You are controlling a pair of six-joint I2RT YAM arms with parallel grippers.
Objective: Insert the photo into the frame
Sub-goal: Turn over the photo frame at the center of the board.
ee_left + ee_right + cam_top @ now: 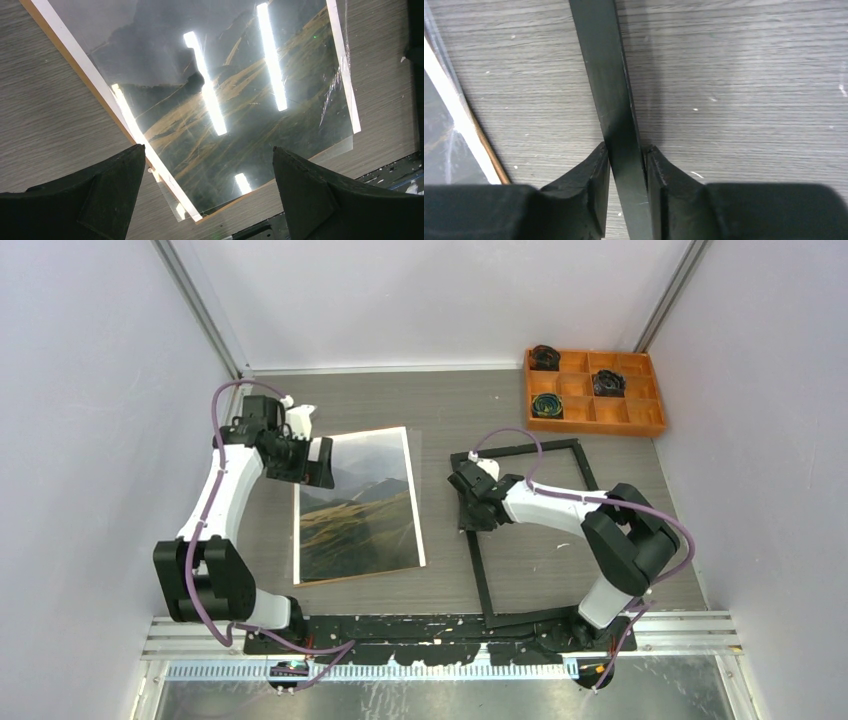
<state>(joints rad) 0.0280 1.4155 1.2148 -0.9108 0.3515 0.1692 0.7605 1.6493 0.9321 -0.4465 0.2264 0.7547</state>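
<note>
Two arms work over a grey wood-grain table [440, 410]. Seen from above, the large glossy paper print of green-brown hills under pale cloud, the photo [360, 505], lies flat toward 9 o'clock of the table's middle. It is well apart from the thin black rectangular picture frame [479, 570], which lies toward 3 o'clock with bare table showing through its opening.

The left gripper [318, 462] hangs above the photo's 11 o'clock corner. In the left wrist view its fingers [107, 195] are spread wide with nothing between them. Below them the photo [225, 100] reflects strip lights. A brown edge shows along one side, and a clear sheet overhangs slightly.

The right gripper [468, 502] sits at the frame's 9 o'clock rail. In the right wrist view its fingers [589, 185] are pinched against both sides of that black rail [616, 90].

An orange plastic compartment tray [640, 420] stands at 1 o'clock, holding dark coiled items.
</note>
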